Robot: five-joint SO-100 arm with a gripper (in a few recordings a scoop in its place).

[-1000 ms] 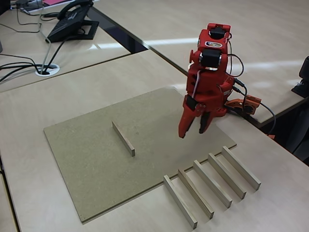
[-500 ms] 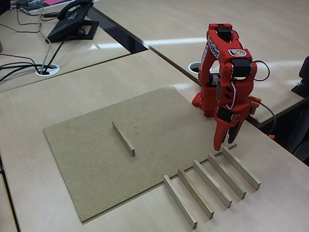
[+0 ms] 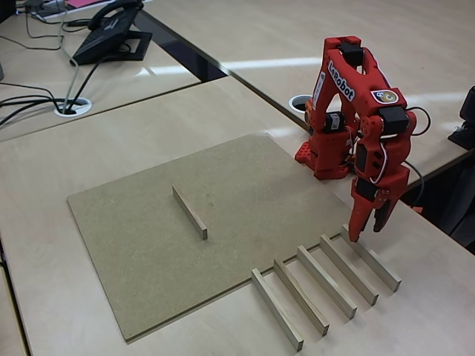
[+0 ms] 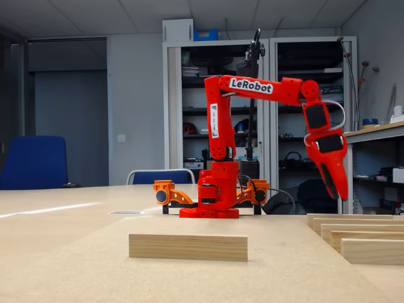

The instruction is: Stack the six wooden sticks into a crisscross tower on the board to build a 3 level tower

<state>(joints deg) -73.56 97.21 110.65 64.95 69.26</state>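
- The hand [image 3: 365, 236], slightly parted and seemingly empty, is poised over the far stick [image 3: 371, 257].
- The neighbouring stick [image 3: 349, 269] could be knocked by an off-centre descent.

Behind my table [image 4: 57, 214], open shelving cabinets [image 4: 189, 95] stand at 12 o'clock, a blue chair [image 4: 31, 163] at 9, panelled ceiling [image 4: 95, 16] overhead.

**"LeRobot" lettering on the red arm**

The arm [image 4: 252, 88] carried a white label reading "LeRobot" along its upper link in a fixed view, and the same word ran down that link [image 3: 341, 78] in a fixed view, its letters all in view. Small stickers near the wrist and on the upright link were too small to read.
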